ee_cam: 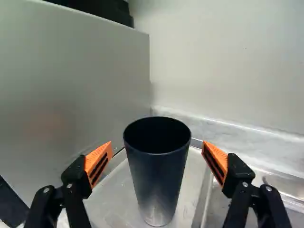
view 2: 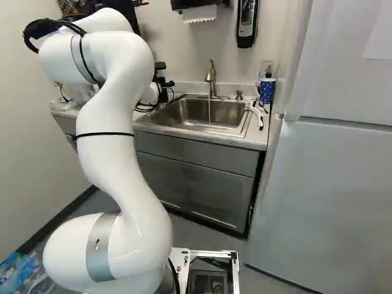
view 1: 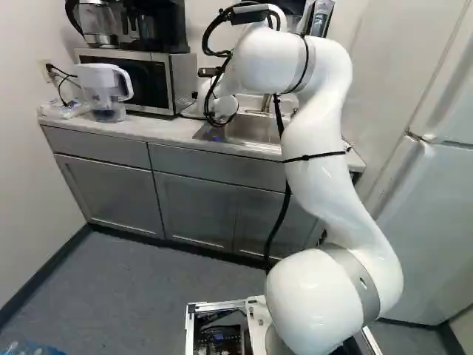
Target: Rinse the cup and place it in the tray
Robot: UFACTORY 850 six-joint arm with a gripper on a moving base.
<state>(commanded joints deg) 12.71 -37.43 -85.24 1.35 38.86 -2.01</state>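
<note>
In the right base view, dark parts of my gripper (view 2: pixel 162 84) show beside the white wrist, above the counter left of the sink; its fingertips cannot be made out there. The wrist view shows the gripper (ee_cam: pixel 157 149) open, orange pads wide apart. A dark, tapered cup (ee_cam: pixel 157 178) stands upright between and ahead of the fingers, mouth up, with a gap on both sides. It stands in the pale, shallow tray (ee_cam: pixel 114 202). The sink (view 2: pixel 199 116) lies right of the arm, and a thin stream falls from its faucet (view 2: pixel 211 79).
The microwave (view 1: pixel 174 78) rises close beside the tray, and the wall (ee_cam: pixel 223 66) stands behind it. On the counter are a water pitcher (view 1: pixel 103 89) and, past the sink, a blue dotted cup (view 2: pixel 267 90). A fridge (view 2: pixel 331 196) stands at the right.
</note>
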